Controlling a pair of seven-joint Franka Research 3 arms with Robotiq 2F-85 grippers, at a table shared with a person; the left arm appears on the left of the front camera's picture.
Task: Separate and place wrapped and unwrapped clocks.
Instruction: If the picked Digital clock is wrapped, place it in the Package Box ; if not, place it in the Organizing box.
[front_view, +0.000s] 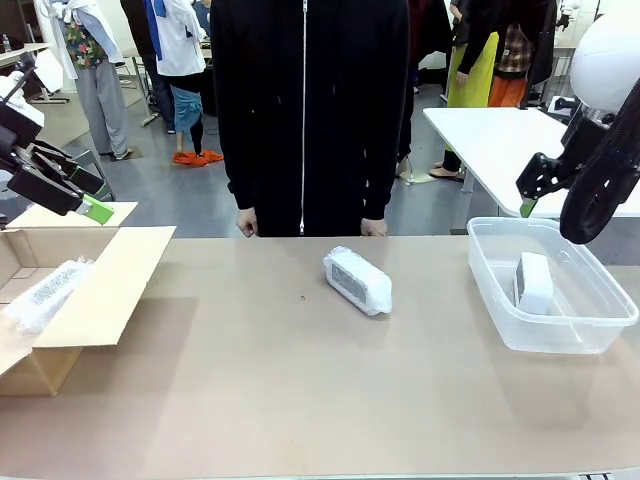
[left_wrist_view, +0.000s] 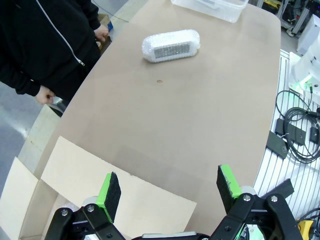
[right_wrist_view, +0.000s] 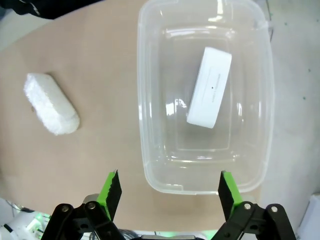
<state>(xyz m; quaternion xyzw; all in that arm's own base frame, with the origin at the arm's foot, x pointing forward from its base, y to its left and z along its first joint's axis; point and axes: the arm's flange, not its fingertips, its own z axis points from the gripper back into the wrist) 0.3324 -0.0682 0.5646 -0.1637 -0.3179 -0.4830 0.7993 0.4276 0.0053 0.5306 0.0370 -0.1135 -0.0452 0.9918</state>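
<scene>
Table (front_view: 300, 400) is seen with a person (front_view: 305, 110) in a black zipped top standing at the far side, hands (front_view: 246, 224) held at the table's far edge and touching nothing.

A bubble-wrapped clock (front_view: 357, 280) is laid flat on the bare table near the middle, slightly toward the far side, set at a diagonal. It is well apart from both containers and untouched.

An open cardboard box (front_view: 100, 290) is placed at the left, flaps spread. A second wrapped clock (front_view: 45, 292) is seen lying inside it, partly hidden by the box wall.

A clear plastic tub (front_view: 500, 300) is placed at the right. The bare white clock (right_wrist_view: 210, 87) is resting inside it, near the middle of the tub floor. A plain white face with small print is turned to the wrist camera, and the dark display is not seen.

The left gripper (left_wrist_view: 169, 187) is held raised over the box's right flap, green-padded fingers spread wide, with nothing between them.

The right gripper (right_wrist_view: 170, 189) is held raised above the tub, fingers likewise spread wide and gripping nothing. The tub rim is seen below the gap, clear of the pads.

Other people are seen standing in the far background, beside a white table (front_view: 500, 140) at the far right.
</scene>
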